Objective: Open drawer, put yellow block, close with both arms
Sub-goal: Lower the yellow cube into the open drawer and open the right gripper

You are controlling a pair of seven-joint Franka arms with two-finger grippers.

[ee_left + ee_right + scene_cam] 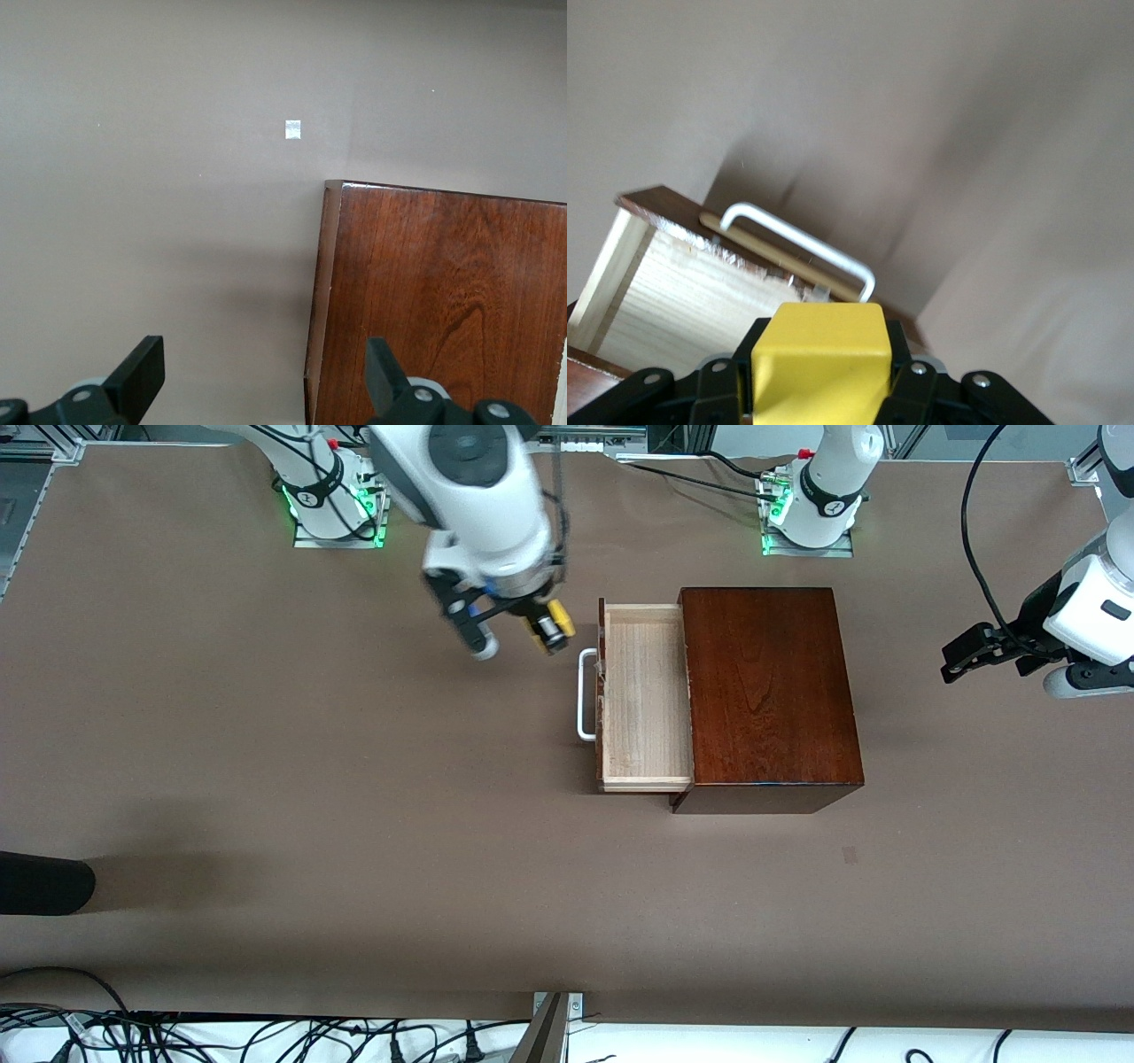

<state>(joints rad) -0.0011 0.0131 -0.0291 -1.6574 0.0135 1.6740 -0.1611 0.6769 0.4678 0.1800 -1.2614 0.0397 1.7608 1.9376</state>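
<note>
The drawer (645, 700) stands pulled out of the dark mahogany box (769, 691), its pale wood tray bare inside, its white handle (585, 695) toward the right arm's end. My right gripper (551, 627) is shut on the yellow block (558, 614) and holds it in the air over the table just beside the handle. In the right wrist view the block (819, 359) sits between the fingers, with the drawer (682, 301) and handle (802, 239) below. My left gripper (966, 657) is open and empty, waiting past the box at the left arm's end; its wrist view shows the box (443, 292).
A black rounded object (44, 883) lies at the table's edge at the right arm's end, nearer to the front camera. A small pale mark (293, 129) is on the table by the box. Cables hang along the front edge.
</note>
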